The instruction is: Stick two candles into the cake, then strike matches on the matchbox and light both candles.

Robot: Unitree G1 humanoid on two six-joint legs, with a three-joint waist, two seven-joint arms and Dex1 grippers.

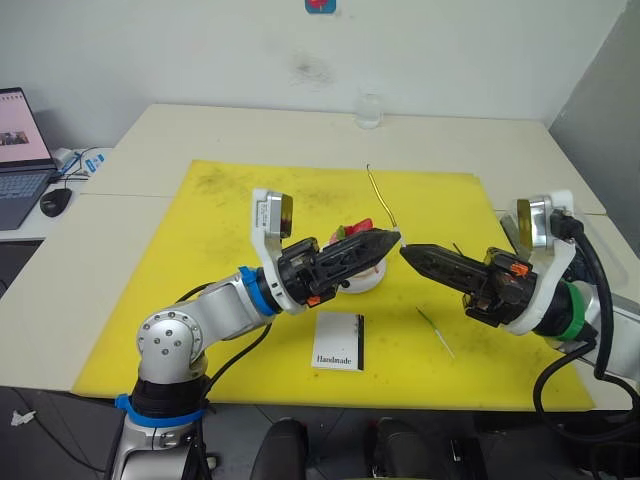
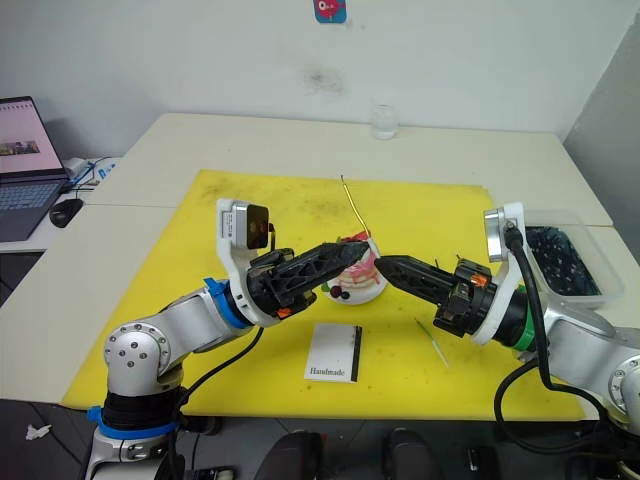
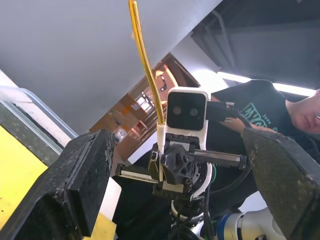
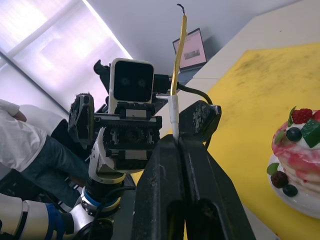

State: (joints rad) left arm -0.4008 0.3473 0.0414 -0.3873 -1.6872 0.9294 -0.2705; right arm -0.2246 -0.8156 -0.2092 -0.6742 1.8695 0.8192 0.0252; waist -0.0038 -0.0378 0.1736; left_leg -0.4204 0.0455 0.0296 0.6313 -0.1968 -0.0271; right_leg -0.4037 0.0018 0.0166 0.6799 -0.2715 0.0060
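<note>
Above the yellow mat [image 1: 220, 290] on the worktop [image 1: 300, 130], 1 candle [image 1: 380, 196] stands near-upright, its base clamped in the closed fingers of the right gripper [image 1: 404, 251]. The left gripper [image 1: 395, 238], fingers apart, meets it tip to tip. The cake [image 2: 356, 274] sits just below, left of the right gripper, and the left gripper is judged nearer for planting; 1 candle [image 1: 436, 331] and matchbox [image 1: 338, 341] lie flat.
</note>
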